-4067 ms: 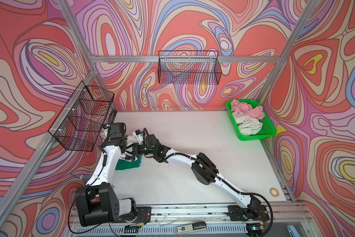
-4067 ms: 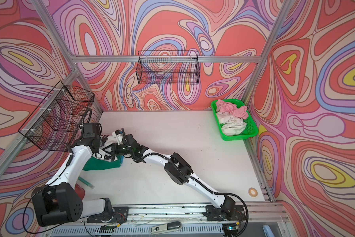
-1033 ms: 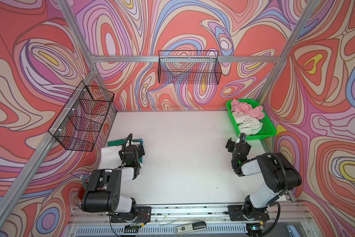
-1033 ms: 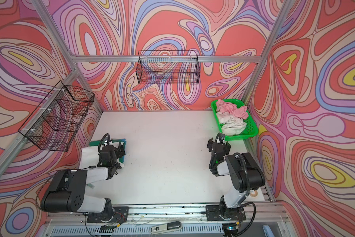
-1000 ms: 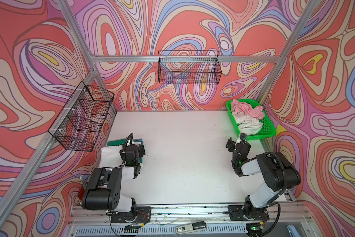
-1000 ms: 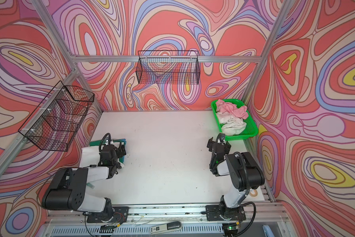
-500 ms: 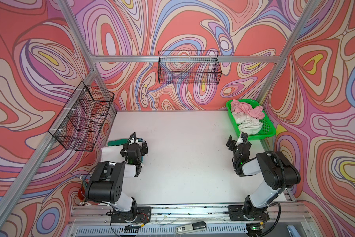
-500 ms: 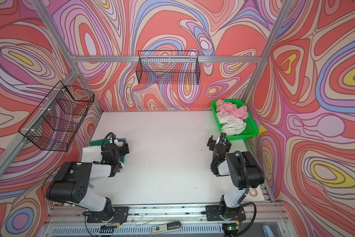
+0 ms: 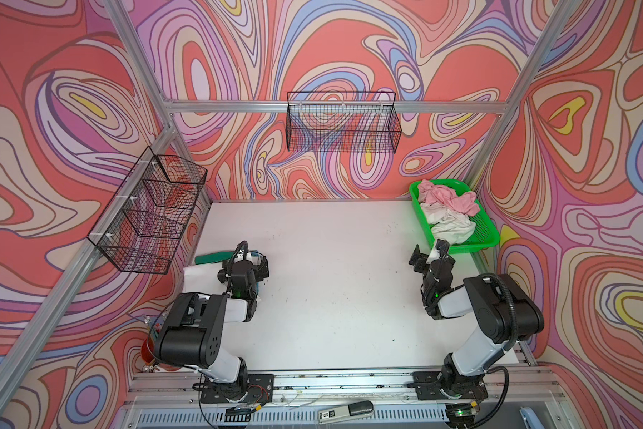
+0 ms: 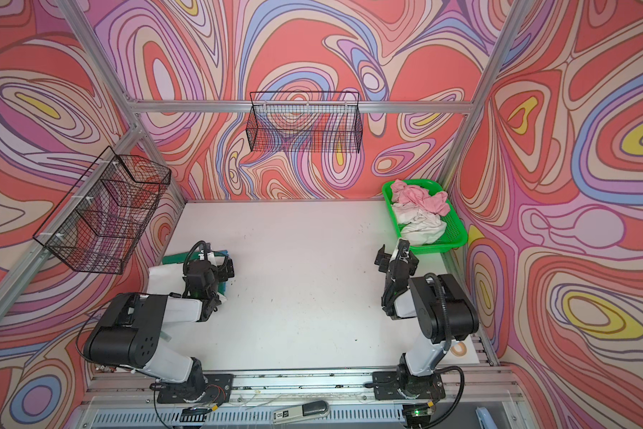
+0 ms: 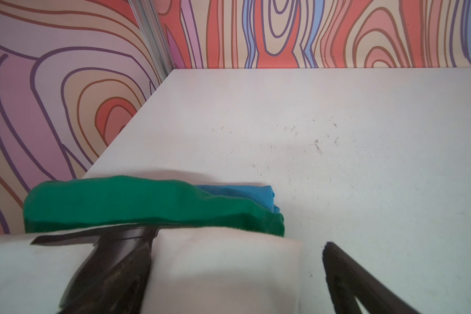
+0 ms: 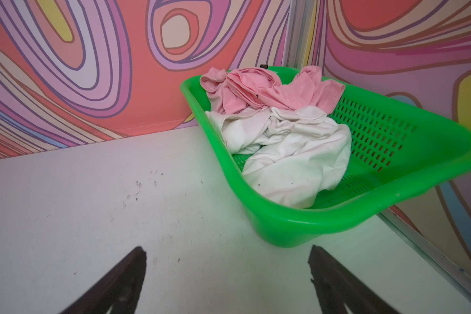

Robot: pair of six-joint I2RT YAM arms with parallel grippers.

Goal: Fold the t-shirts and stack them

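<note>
Right arm has pulled back from the left-side stack to its own side; both arms are now tucked near their bases. Left end effector (image 9: 252, 260) is wide and empty, one finger over the folded white t-shirt (image 11: 215, 269). That shirt touches the dark green t-shirt (image 11: 120, 201), with blue cloth (image 11: 239, 192) at its far edge, at the left edge of the surface (image 9: 331, 289). Right end effector (image 9: 429, 253) is wide and empty, facing the green basket (image 12: 392, 190), which holds the crumpled pink t-shirt (image 12: 269, 89) and off-white t-shirt (image 12: 291, 160).
</note>
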